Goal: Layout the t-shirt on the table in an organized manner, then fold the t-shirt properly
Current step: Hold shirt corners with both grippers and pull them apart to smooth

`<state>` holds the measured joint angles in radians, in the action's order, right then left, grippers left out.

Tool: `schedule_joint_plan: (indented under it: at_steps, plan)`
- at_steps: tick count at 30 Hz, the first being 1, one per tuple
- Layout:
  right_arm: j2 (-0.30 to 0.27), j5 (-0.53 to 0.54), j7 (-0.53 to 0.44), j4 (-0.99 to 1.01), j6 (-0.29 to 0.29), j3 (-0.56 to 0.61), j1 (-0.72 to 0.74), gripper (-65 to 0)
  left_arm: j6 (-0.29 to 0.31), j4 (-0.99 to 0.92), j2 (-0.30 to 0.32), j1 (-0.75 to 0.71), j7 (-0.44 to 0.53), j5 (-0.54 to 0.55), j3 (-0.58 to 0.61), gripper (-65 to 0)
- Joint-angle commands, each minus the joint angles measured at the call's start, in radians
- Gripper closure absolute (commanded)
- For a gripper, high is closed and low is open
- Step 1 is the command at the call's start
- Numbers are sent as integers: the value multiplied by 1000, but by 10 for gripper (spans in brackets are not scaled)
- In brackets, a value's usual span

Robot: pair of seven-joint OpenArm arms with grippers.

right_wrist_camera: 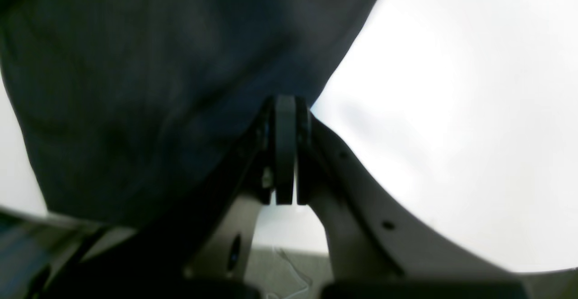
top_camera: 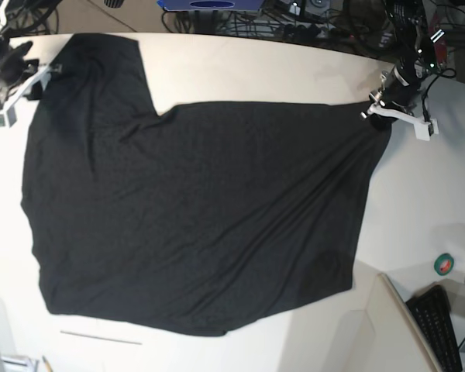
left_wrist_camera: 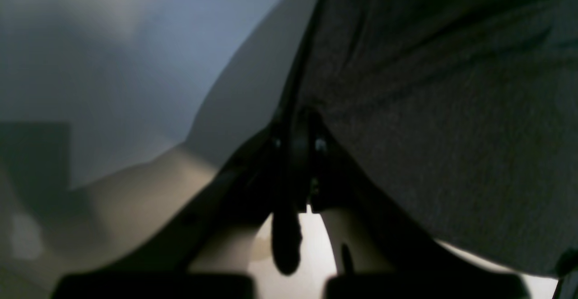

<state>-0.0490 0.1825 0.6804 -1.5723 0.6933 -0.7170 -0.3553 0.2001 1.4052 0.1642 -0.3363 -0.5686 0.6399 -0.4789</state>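
Note:
The black t-shirt (top_camera: 201, 217) lies spread wide on the off-white table (top_camera: 256, 62), plain side up, one sleeve reaching to the far left. My left gripper (top_camera: 376, 108) sits at the shirt's far right corner; in the left wrist view it (left_wrist_camera: 293, 123) is shut on the edge of the fabric (left_wrist_camera: 451, 109). My right gripper (top_camera: 43, 77) is at the far left corner by the sleeve; in the right wrist view its fingers (right_wrist_camera: 285, 105) are pressed together at the edge of the cloth (right_wrist_camera: 135, 86). The cloth lies loose between the two grippers.
A green tape roll (top_camera: 444, 265) and a black keyboard (top_camera: 442, 329) sit at the right front. A white raised panel (top_camera: 395, 333) stands by the shirt's near right corner. Cables and a blue object (top_camera: 209, 4) line the far edge.

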Motion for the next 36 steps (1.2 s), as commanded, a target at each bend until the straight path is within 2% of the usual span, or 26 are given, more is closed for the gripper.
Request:
schedule_joint_plan:
  at_steps: [1,3,4,5,6,11,14,18,26,27,28,30,36]
  plan:
    - [-16,10,-14,13,5,-23,26,-81,11,18,8,-5,12,13,-2,0]
    - [-22,10,-15,83,5,-63,71,-267,11,18,8,-5,12,13,-1,0]
    - [-32,10,-15,118,5,-80,92,-332,11,18,8,-5,12,13,-1,0]
    - [-45,10,-15,166,5,-99,114,-380,11,18,8,-5,12,13,-1,0]
    - [-55,10,-17,218,5,-112,134,-392,11,18,8,-5,12,13,-1,0]
    - [-98,10,-17,355,5,-125,178,-350,11,18,8,-5,12,13,-8,0]
    - [-84,10,-17,352,5,-106,172,-323,11,18,8,-5,12,13,-8,0]
    - [-74,10,-17,352,5,-10,132,-260,11,18,8,-5,12,13,-8,0]
    - [-74,10,-17,361,5,40,134,-237,11,18,8,-5,12,13,-8,0]
    - [-74,10,-17,362,5,40,134,-212,11,18,8,-5,12,13,-8,0]
    - [-74,10,-17,362,5,40,135,-155,11,18,8,-5,12,13,-8,0]
    - [-76,10,-17,361,5,35,135,0,11,18,8,-5,12,13,-8,0]
    - [-76,10,-9,247,5,35,94,0,11,16,8,-5,12,11,-8,0]
